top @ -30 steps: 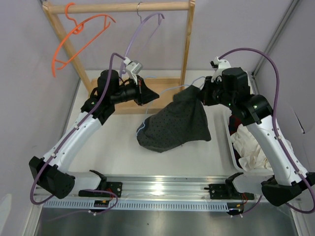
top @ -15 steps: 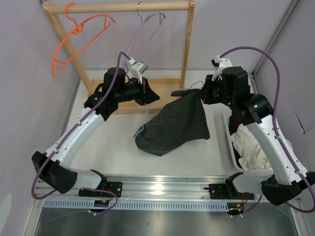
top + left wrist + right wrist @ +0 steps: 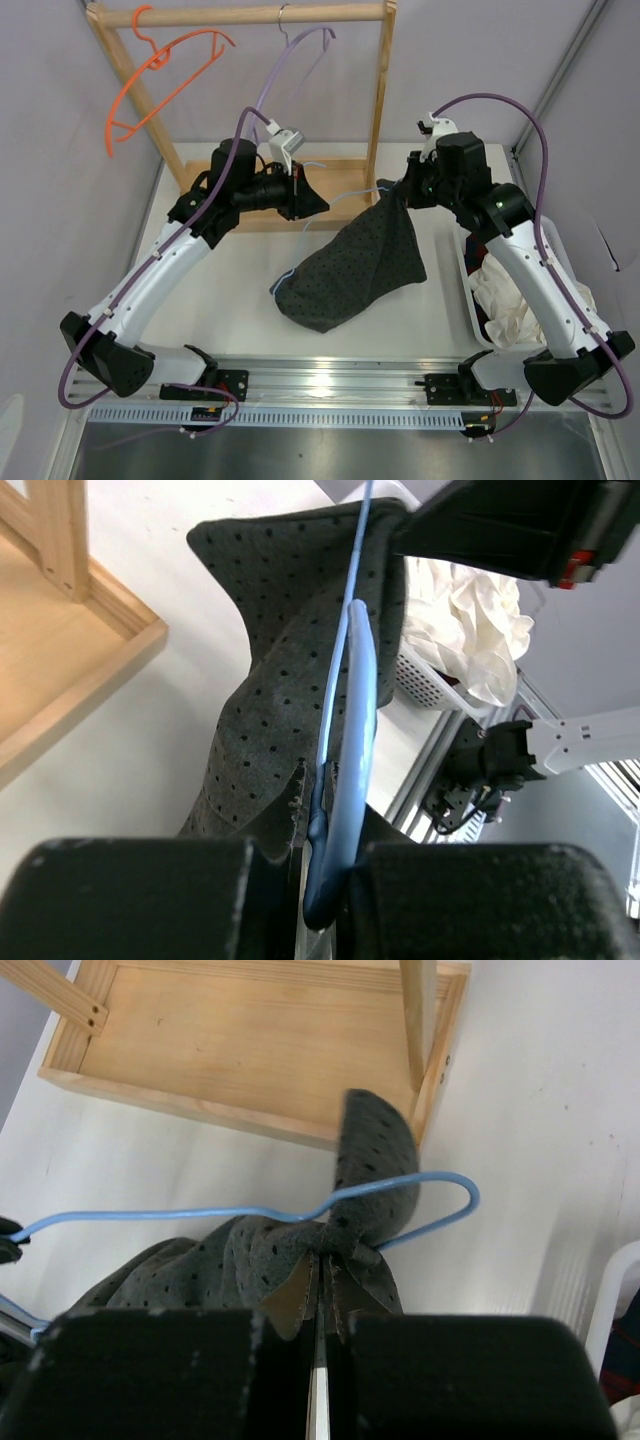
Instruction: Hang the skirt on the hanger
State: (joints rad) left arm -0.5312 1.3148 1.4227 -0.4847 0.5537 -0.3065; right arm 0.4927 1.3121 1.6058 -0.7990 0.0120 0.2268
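Top external: fixed, high and behind the arm bases, facing down and forward over the whole table (image 3: 230,300) to the wooden rack (image 3: 380,90) at the far edge. Widest and farthest view.

Left wrist: close, low, sighting along the left gripper (image 3: 325,880) across the hanger (image 3: 350,810) and skirt (image 3: 270,700) toward the white basket (image 3: 425,675).

Right wrist: close, looking steeply down past the right gripper (image 3: 320,1360) onto the tabletop and the rack's base tray (image 3: 250,1050).

Overlap: all three views show skirt and hanger. Both wrist views catch the rack base. The top and left wrist views share the basket.
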